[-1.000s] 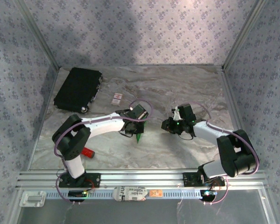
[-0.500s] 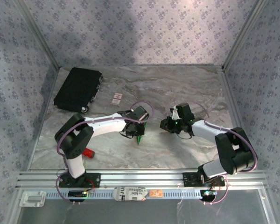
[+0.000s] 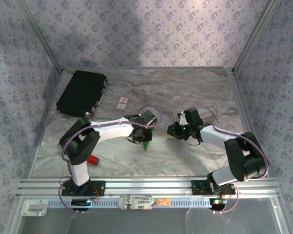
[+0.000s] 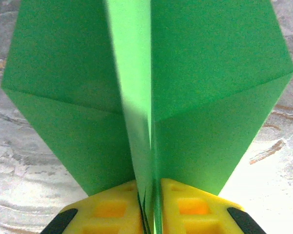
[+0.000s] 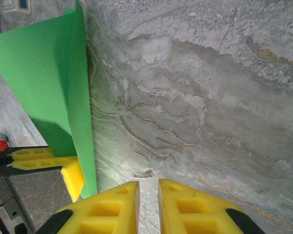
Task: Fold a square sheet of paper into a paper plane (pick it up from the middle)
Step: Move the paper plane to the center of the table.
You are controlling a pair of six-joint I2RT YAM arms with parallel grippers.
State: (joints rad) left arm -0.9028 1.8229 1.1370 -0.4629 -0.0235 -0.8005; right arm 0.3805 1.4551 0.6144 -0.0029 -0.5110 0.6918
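Paper plane [image 4: 200, 73] is gripped by the left tool [image 4: 149, 202] over the middle of the marbled desk [image 5: 210, 97].
Its centre fold is pinched between the yellow fingers [image 4: 112, 209]; the right tool [image 5: 149, 204] is near it, almost clenched and empty.

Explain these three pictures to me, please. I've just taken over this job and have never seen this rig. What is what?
Two robot arms are bolted at the near edge of a marble table. One picture looks down on both from above. The other two come from a camera on each wrist, looking past its own yellow fingers. The left gripper pinches the folded green paper along its centre crease. The right gripper is almost closed, with nothing in it. On the table lie a black case, a small white card and a red tool.
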